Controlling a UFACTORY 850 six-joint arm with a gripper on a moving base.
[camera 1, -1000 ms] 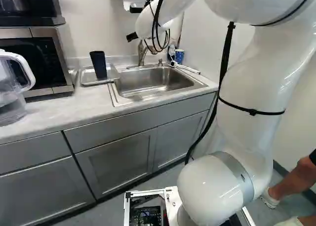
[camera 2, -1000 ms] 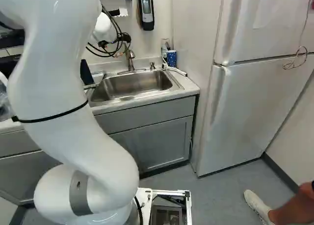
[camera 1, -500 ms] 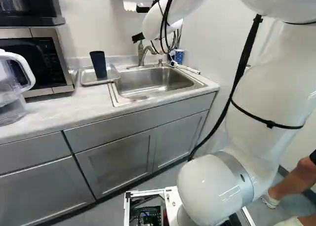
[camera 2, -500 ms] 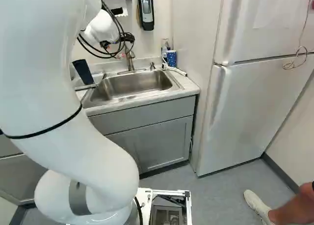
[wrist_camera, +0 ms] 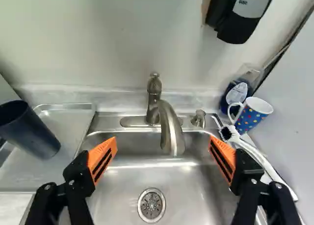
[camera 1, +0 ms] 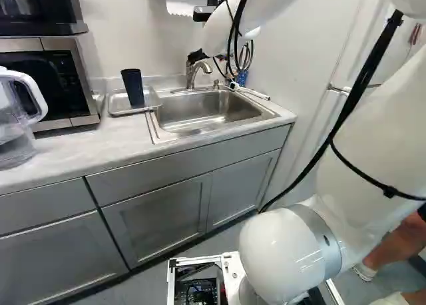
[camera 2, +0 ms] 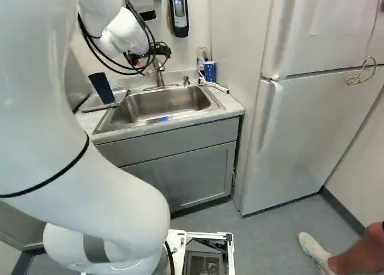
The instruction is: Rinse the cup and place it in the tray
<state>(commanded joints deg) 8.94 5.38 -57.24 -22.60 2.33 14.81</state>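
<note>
To either side of the wide-spread tool [camera 2: 161, 50], dark cup [wrist_camera: 30, 130] on the tray [wrist_camera: 73, 136] and spotted mug [wrist_camera: 251, 116].

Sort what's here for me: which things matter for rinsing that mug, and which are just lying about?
Likely the job's:
- blue dotted mug
- shallow metal tray
- metal sink
- curved metal faucet
- black gripper with orange pads

Likely just about:
- tall dark cup, in the tray
- white brush
- clear pitcher with white handle
</note>
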